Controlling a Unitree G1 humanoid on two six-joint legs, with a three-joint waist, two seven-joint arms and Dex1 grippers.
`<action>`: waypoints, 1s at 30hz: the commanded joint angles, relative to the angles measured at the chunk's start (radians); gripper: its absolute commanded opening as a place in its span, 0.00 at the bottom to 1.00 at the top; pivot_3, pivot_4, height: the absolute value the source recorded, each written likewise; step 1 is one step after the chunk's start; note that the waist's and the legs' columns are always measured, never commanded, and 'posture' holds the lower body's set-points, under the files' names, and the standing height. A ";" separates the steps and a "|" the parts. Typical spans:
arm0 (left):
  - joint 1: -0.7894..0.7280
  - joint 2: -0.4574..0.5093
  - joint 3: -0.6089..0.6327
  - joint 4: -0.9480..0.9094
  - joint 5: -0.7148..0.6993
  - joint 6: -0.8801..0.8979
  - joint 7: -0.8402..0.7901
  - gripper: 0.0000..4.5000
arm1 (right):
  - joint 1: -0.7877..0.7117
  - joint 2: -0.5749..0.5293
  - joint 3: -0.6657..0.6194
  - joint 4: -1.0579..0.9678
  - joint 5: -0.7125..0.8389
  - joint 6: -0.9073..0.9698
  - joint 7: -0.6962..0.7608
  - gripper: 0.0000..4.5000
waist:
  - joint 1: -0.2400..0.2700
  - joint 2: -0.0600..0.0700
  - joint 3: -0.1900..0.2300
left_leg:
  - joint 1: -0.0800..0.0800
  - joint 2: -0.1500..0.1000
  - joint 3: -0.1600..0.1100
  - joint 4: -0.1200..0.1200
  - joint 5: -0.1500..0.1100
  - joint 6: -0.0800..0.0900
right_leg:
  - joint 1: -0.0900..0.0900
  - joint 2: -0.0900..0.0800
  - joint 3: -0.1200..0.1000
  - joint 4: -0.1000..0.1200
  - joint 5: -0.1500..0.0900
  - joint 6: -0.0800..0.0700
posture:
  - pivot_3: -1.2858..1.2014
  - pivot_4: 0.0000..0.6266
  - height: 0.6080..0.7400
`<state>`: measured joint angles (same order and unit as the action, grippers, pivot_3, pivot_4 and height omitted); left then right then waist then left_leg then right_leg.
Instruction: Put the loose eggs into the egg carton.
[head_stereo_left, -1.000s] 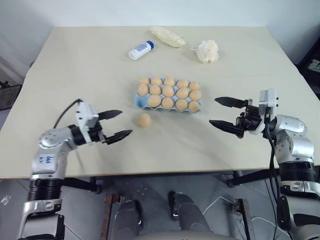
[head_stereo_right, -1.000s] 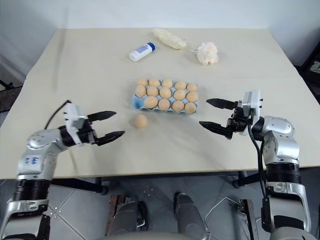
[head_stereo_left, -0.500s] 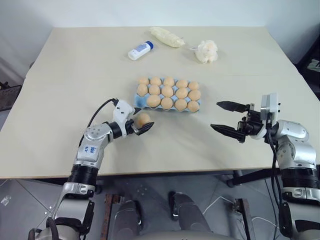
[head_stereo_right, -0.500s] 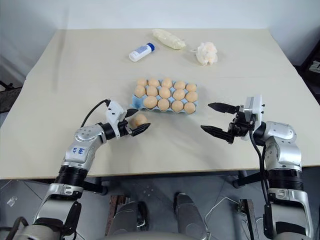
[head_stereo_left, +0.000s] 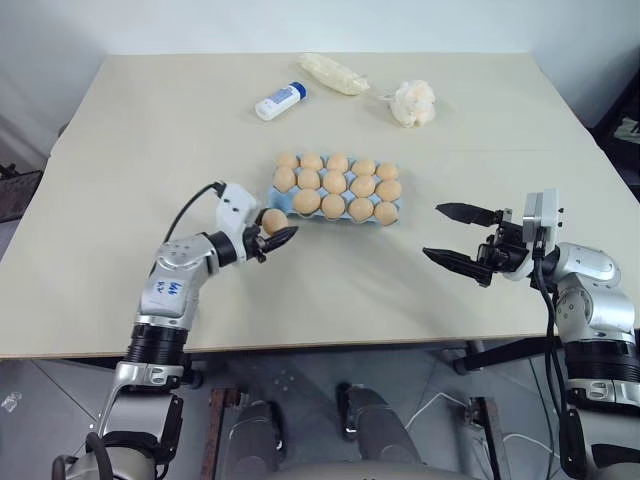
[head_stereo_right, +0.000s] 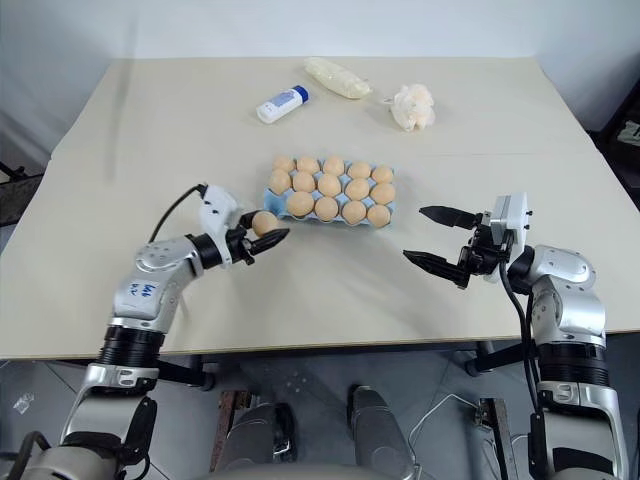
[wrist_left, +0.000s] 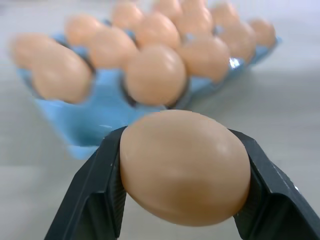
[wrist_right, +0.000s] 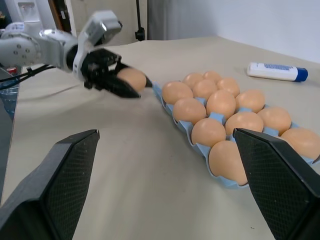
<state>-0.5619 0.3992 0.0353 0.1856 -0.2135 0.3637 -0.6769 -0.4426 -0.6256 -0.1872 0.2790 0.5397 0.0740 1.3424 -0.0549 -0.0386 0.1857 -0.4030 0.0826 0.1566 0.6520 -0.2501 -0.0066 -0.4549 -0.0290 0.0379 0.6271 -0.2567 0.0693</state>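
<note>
One tan loose egg (head_stereo_left: 272, 220) sits pinched between the black fingers of my left gripper (head_stereo_left: 275, 228), which is shut on it. In the left wrist view the egg (wrist_left: 185, 167) is clamped on both sides. It is held just off the near left corner of the light-blue egg carton (head_stereo_left: 280, 205). The carton holds several eggs in its rows, and its near left corner cup shows bare blue. My right gripper (head_stereo_left: 434, 231) stands open and empty to the right of the carton, fingers pointing toward it.
At the far side of the table lie a white bottle with a blue cap (head_stereo_left: 281, 100), a pale yellow lumpy bag (head_stereo_left: 335, 73) and a fluffy cream puff (head_stereo_left: 415, 102). The table's front edge runs just below both arms.
My left gripper reached in from the left, closed on the loose egg and brought it closer to the carton's corner. The right gripper stayed open and nearly still.
</note>
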 joint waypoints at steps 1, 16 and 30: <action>-0.084 0.005 0.081 -0.009 -0.068 -0.047 -0.002 0.51 | -0.005 -0.016 -0.033 -0.021 0.024 -0.009 0.010 1.00 | 0.001 0.000 0.000 | 0.000 0.000 0.000 0.000 0.000 0.000 | 0.000 0.000 0.000 0.000 0.000 0.000 | 0.52 0.24 1.00; -0.357 -0.065 0.065 0.571 0.002 -0.316 -0.033 0.51 | -0.010 -0.009 -0.028 -0.022 0.016 -0.006 0.003 1.00 | 0.001 0.000 0.000 | 0.001 0.000 0.001 -0.002 -0.001 0.000 | 0.004 0.000 -0.003 -0.005 0.000 0.000 | 0.52 0.24 1.00; -0.401 -0.043 0.063 0.607 0.000 -0.292 -0.119 0.99 | -0.005 -0.020 -0.031 -0.027 0.010 0.002 -0.005 1.00 | 0.001 0.000 0.000 | 0.000 0.000 0.003 -0.001 -0.001 -0.001 | 0.003 0.000 -0.004 -0.005 0.000 0.000 | 0.52 0.24 1.00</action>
<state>-0.9373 0.3381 0.0822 0.8382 -0.1815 0.0575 -0.7504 -0.4257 -0.6253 -0.2005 0.2757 0.5391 0.0766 1.3385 -0.0540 -0.0386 0.1858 -0.4030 0.0823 0.1600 0.6505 -0.2509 -0.0075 -0.4518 -0.0286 0.0341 0.6226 -0.2566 0.0695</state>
